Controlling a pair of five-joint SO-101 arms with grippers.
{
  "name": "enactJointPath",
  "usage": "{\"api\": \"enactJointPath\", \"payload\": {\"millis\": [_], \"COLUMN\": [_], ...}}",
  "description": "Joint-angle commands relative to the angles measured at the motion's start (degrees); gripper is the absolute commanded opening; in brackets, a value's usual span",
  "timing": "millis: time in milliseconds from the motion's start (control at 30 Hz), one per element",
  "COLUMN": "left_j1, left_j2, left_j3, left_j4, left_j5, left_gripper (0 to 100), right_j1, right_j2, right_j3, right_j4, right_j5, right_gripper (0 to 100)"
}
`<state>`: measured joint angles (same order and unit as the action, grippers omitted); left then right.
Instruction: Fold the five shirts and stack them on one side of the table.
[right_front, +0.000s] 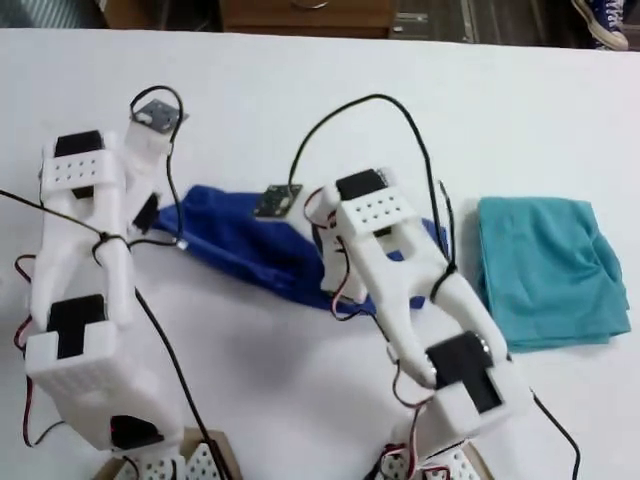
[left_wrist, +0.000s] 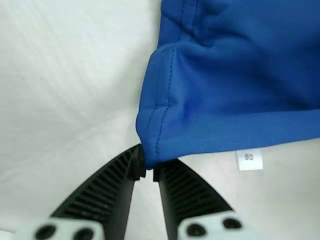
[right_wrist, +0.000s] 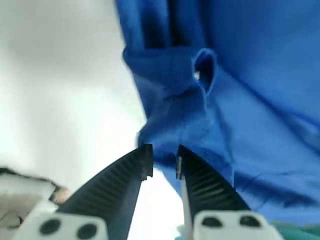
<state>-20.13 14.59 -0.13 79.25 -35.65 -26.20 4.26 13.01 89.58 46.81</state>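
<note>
The left gripper has its fingers almost closed, pinching a hem corner of the blue shirt. The right gripper is narrow on another edge. The shirt lies mid-table, near a folded teal shirt.

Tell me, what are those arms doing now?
Left gripper pinching blue shirt corner. Right gripper at its edge. Teal shirt folded aside. Nothing blocking.
</note>
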Motion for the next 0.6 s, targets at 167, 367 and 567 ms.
{"api": "enactJointPath", "payload": {"millis": [167, 367, 567], "left_j1": [0.18, 0.35, 0.18], "left_j2": [-3.78, -3.78, -3.43], "left_j3": [-0.31, -0.31, -0.31], "left_j4": [-0.44, -0.44, -0.18], "left_j5": [-0.44, -0.44, -0.44], "left_gripper": [3, 3, 3], "right_j1": [9.63, 14.46, 9.1], "right_j2": [-12.53, -4.35, -0.57], "right_j3": [-0.26, 5.63, 7.03], "right_j4": [-3.21, -14.55, -15.16], "right_j5": [2.2, 2.11, 0.09], "right_gripper": [8.7, 8.7, 8.7]}}
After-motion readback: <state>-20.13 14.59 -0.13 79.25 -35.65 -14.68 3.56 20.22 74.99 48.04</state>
